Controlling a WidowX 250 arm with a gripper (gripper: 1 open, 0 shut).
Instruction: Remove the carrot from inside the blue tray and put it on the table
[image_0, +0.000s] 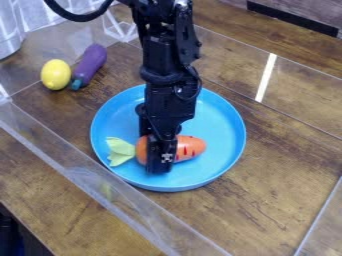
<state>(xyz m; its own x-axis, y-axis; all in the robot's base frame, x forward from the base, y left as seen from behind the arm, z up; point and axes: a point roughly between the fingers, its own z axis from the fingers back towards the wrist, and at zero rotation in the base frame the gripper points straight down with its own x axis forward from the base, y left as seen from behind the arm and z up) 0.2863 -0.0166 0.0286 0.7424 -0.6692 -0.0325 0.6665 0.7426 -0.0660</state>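
The orange carrot lies inside the blue tray, its pale leafy top pointing left. My black gripper comes straight down over the carrot's middle and is shut on it. The fingers hide the carrot's centre. The carrot looks slightly raised from the tray floor, though I cannot tell for sure. The dark brown table surrounds the tray.
A yellow lemon and a purple eggplant lie at the back left. A clear plastic sheet edge runs across the near left of the table. Bright glare streaks sit right of the tray.
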